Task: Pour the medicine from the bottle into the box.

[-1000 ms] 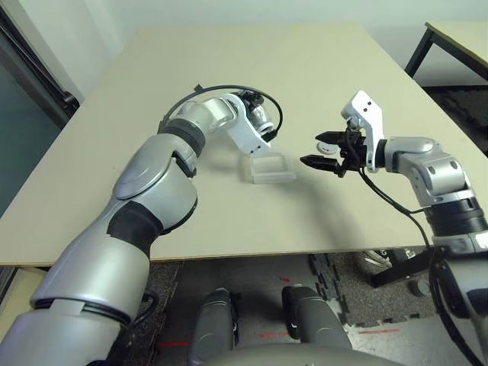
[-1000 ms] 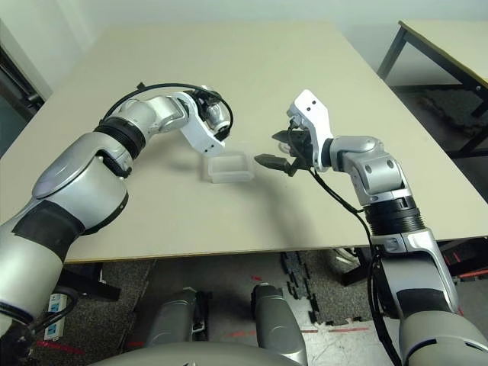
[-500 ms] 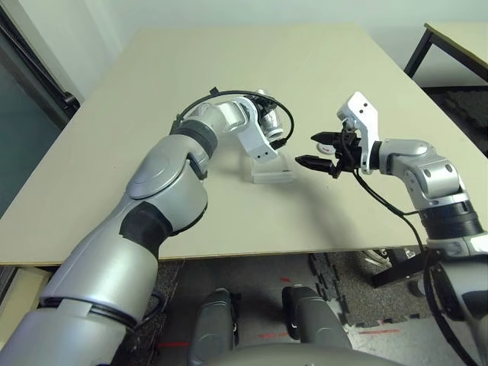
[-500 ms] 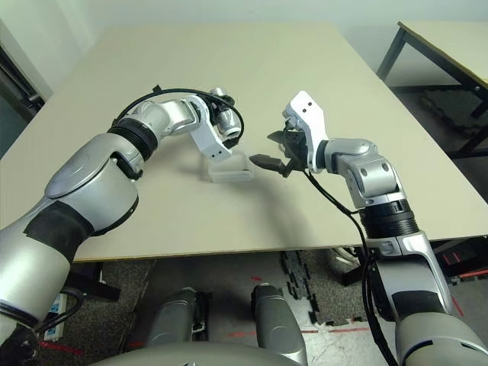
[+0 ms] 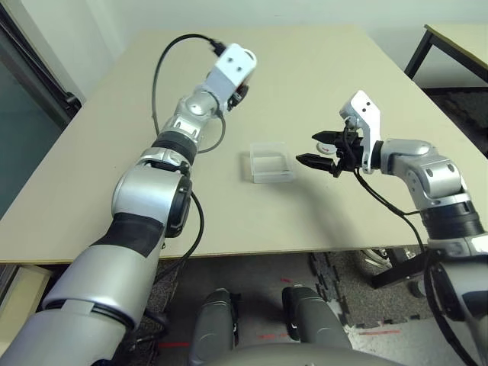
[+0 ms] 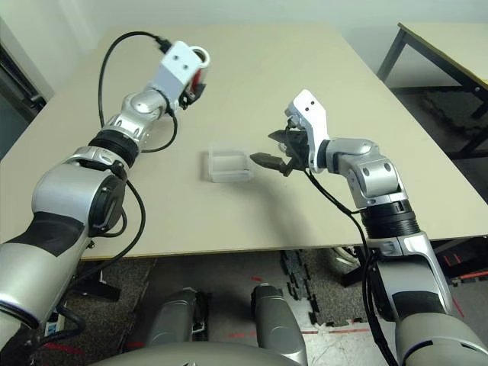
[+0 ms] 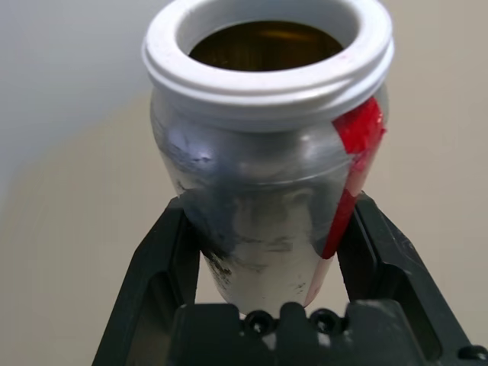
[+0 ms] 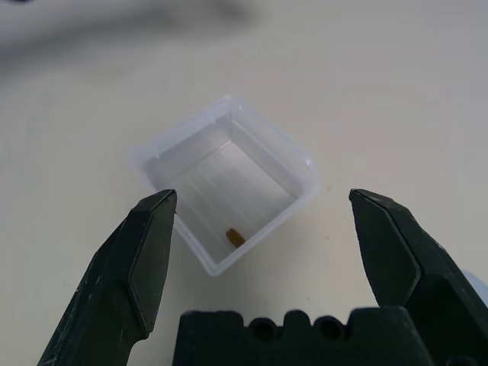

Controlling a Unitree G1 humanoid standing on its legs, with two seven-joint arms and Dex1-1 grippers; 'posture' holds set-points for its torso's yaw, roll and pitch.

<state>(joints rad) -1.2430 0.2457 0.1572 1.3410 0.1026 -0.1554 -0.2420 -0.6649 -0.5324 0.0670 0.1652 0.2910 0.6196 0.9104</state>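
A beige table [image 5: 320, 53] stands by white walls [image 5: 69, 38], with a second black-legged table [image 5: 457, 38] beyond.

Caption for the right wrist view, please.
Open right gripper facing the clear box on the table, one small brown pill inside.

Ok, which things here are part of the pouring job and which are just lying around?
Job:
bottle, uncapped, in left gripper
box, a small brown piece inside
right gripper, open beside the box

Lying about:
second table, off to the right
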